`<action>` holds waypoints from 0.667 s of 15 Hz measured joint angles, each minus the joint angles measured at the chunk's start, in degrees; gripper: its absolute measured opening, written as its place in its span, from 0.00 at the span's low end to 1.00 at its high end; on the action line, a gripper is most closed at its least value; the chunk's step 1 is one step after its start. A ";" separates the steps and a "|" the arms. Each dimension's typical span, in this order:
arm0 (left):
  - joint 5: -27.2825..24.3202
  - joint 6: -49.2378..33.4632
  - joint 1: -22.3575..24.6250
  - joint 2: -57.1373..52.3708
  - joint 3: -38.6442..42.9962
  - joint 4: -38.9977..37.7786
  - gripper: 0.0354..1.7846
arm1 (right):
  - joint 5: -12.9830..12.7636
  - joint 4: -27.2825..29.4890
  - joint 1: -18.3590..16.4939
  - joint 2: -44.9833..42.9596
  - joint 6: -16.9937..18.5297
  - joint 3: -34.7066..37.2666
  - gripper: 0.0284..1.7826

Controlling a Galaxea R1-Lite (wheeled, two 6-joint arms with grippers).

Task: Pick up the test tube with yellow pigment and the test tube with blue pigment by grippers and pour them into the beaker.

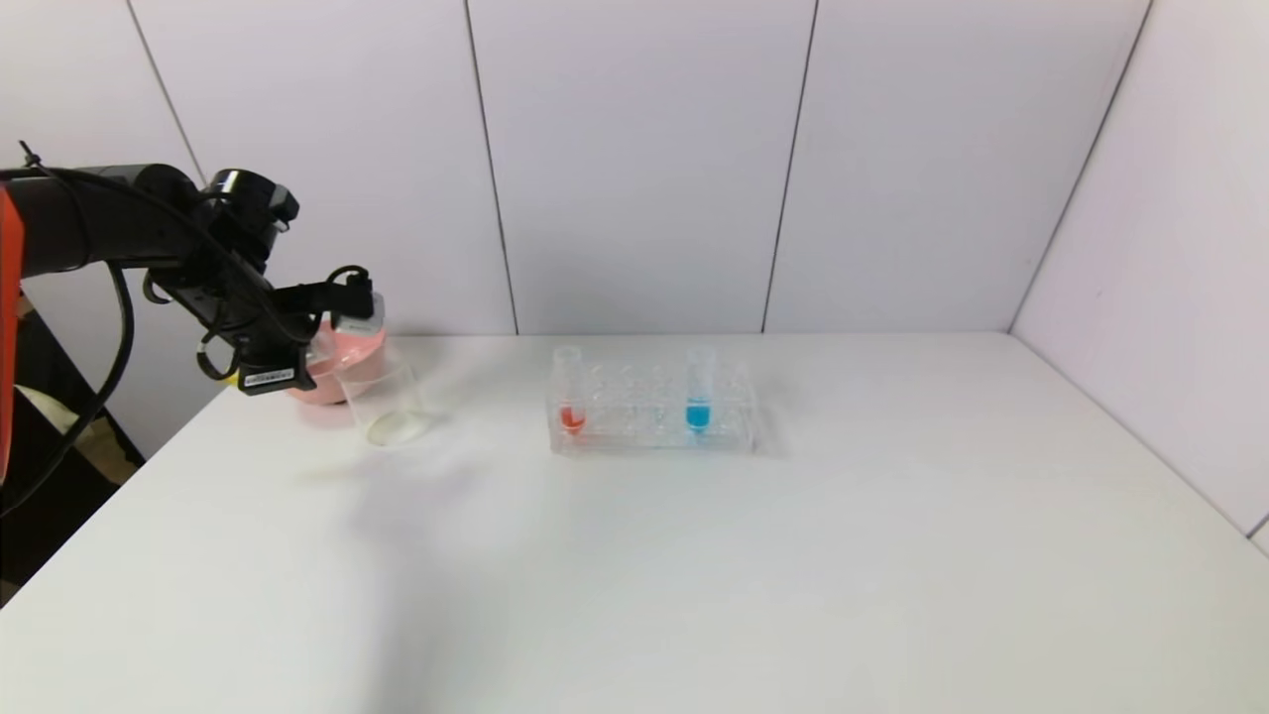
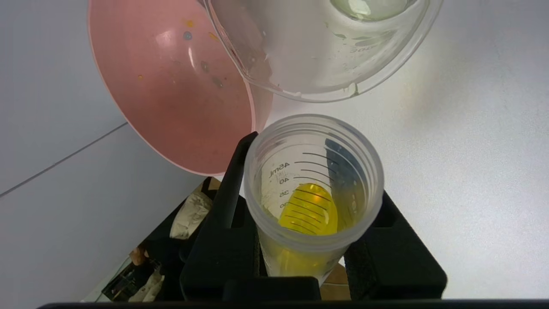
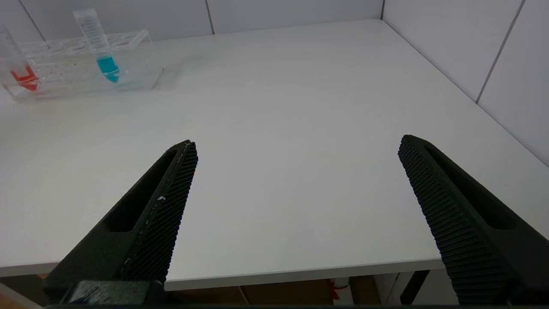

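My left gripper is shut on the test tube with yellow pigment, a clear graduated tube. It is tilted, its open mouth close to the rim of the beaker. The yellow liquid lies along the tube's inner wall. The beaker stands at the table's back left and has a pale film at its bottom. The test tube with blue pigment stands upright in the clear rack; it also shows in the right wrist view. My right gripper is open and empty above the table's near edge, out of the head view.
A pink bowl stands right behind the beaker, touching it in the left wrist view. A tube with red-orange liquid stands at the rack's left end. Grey wall panels close the back and right sides.
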 joint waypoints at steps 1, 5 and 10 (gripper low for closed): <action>0.29 0.02 -0.09 0.07 -0.09 -0.02 0.29 | 0.00 0.00 0.00 0.00 0.00 0.00 0.96; 3.94 0.22 -0.88 0.22 -0.20 0.17 0.29 | 0.02 0.00 -0.02 0.00 0.00 0.00 0.96; 6.30 1.83 -1.21 0.40 -0.39 0.20 0.29 | 0.00 0.00 -0.02 0.00 -0.02 0.00 0.96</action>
